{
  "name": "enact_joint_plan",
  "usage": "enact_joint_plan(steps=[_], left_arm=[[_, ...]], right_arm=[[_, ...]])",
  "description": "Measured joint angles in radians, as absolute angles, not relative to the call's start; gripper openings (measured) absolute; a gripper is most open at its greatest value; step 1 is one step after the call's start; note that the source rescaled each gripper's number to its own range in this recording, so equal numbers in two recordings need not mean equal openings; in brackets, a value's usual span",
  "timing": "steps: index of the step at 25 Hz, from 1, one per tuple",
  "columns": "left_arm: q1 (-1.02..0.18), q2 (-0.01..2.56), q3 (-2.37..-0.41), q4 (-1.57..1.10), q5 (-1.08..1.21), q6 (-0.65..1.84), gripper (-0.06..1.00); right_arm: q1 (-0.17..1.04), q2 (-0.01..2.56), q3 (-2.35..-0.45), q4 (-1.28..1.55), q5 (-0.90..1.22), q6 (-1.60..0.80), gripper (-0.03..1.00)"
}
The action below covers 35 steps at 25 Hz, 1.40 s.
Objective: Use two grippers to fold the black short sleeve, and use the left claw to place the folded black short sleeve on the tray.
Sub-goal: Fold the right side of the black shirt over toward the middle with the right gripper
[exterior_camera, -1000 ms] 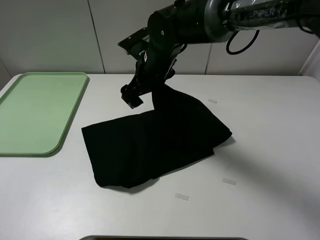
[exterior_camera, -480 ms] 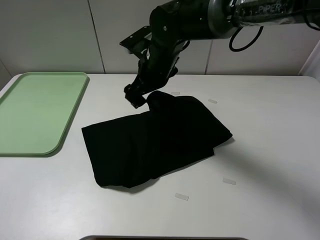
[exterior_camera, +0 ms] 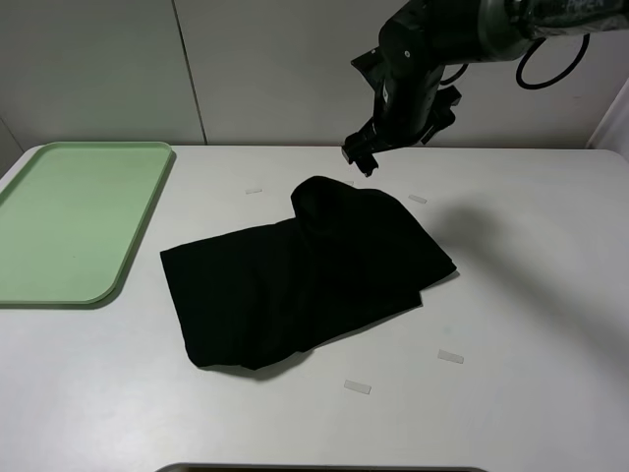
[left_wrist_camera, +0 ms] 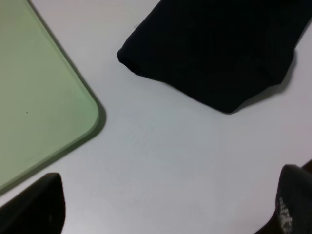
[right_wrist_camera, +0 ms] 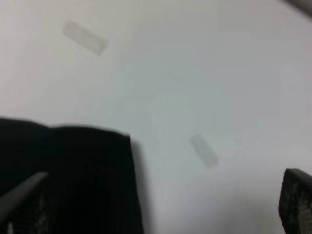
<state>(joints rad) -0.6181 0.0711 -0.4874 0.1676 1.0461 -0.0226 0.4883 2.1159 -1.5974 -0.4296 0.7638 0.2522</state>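
Note:
The black short sleeve (exterior_camera: 305,280) lies folded over itself in the middle of the white table, with a raised hump at its far edge. The pale green tray (exterior_camera: 74,221) lies at the left. My right gripper (exterior_camera: 360,157) hangs in the air just beyond the shirt's far edge, apart from it. In the right wrist view the right gripper (right_wrist_camera: 165,195) is open and empty, with the shirt's edge (right_wrist_camera: 73,180) below it. My left gripper (left_wrist_camera: 168,195) is open and empty above bare table, between the tray's corner (left_wrist_camera: 44,107) and the shirt (left_wrist_camera: 219,48). It is out of the exterior view.
Small clear tape marks sit on the table: one beyond the shirt at the left (exterior_camera: 254,191), one at the far right (exterior_camera: 418,199), and two near the front (exterior_camera: 450,357) (exterior_camera: 358,387). A dark edge (exterior_camera: 324,469) shows at the table's front. A white wall stands behind.
My right gripper has let go of the shirt and swung to the right. The lifted fold has dropped onto the rest of the shirt.

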Motion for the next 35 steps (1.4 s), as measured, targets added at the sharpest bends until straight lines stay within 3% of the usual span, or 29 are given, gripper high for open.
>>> enact_joint_plan(steps=[35], left_arm=[[-0.618,0.071,-0.497,0.164,1.098,0.034,0.84]], right_arm=[[0.729,2.205,-1.578,-0.02,0.661,0.27,1.0]])
